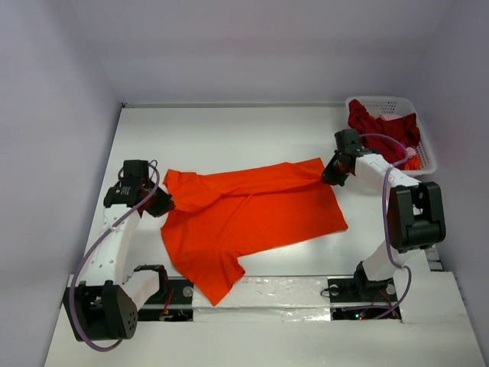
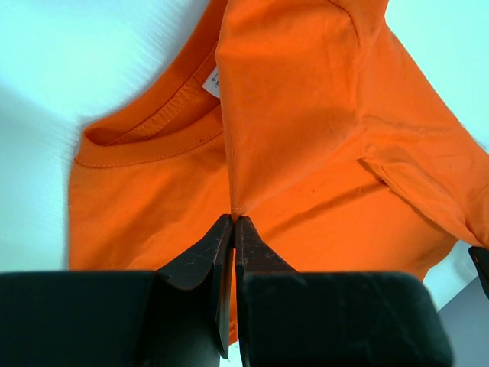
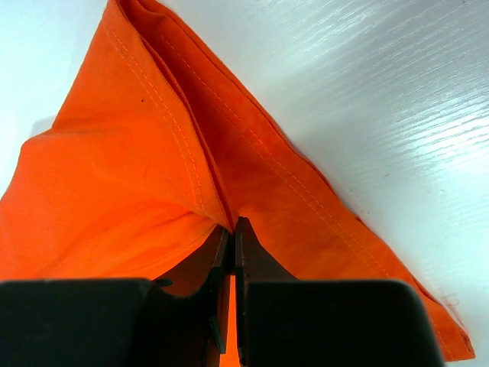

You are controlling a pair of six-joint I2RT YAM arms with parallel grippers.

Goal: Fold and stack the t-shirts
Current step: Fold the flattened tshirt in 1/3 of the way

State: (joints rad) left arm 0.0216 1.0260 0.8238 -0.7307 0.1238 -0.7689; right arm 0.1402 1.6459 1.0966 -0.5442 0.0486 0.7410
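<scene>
The bright orange t-shirt (image 1: 252,218) lies spread across the middle of the white table, its far long side folded over toward the middle. My left gripper (image 1: 163,202) is shut on the shirt's left end near the collar (image 2: 153,126); a pinched ridge of orange cloth (image 2: 238,208) runs between its fingers. At the shirt's far right corner my right gripper (image 1: 328,177) is shut on the hem (image 3: 229,222). The dark crimson t-shirt (image 1: 380,124) sits crumpled in the basket at the back right.
A white lattice basket (image 1: 425,149) stands at the table's back right corner, close behind the right arm. White walls close in the table on the left, back and right. Both arm bases sit at the near edge.
</scene>
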